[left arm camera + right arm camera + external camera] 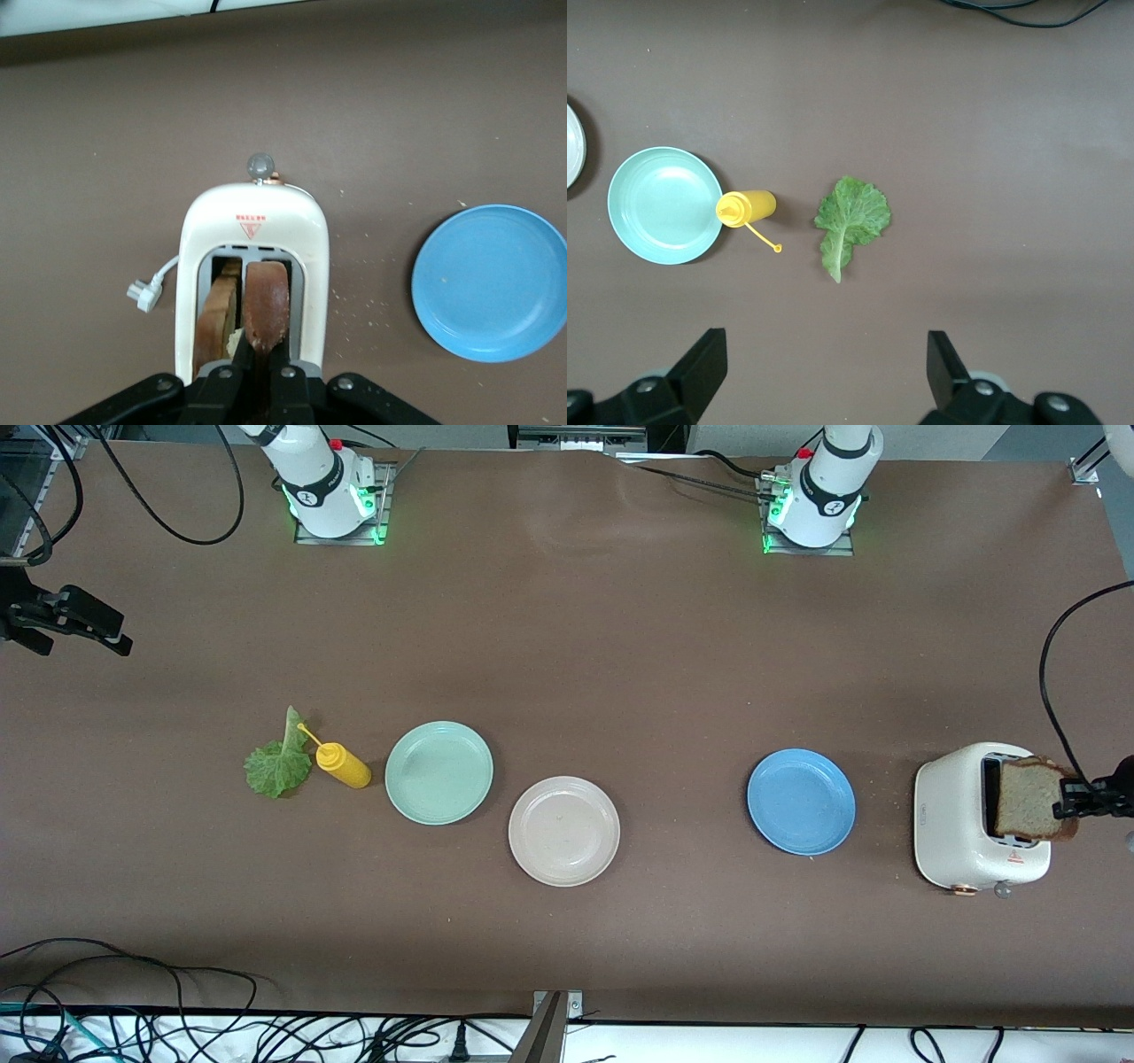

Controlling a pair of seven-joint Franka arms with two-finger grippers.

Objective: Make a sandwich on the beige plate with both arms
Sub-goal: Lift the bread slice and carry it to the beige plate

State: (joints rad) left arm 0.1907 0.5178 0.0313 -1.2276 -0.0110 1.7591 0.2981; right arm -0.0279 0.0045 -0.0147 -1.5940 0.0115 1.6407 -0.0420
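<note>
My left gripper (1074,803) (263,350) is shut on the top edge of a brown bread slice (1028,797) (267,301), which sticks up out of one slot of the white toaster (970,833) (252,232). A second bread slice (219,312) stands in the other slot. The beige plate (564,831) lies bare mid-table. The green lettuce leaf (278,763) (850,217) lies flat toward the right arm's end. My right gripper (828,372) hangs open high over the table beside the leaf, holding nothing; the front view shows it at its left edge.
A mint-green plate (438,772) (664,205) lies beside the beige plate, with a yellow squeeze bottle (344,764) (749,208) on its side between it and the lettuce. A blue plate (801,802) (492,283) lies between the beige plate and the toaster.
</note>
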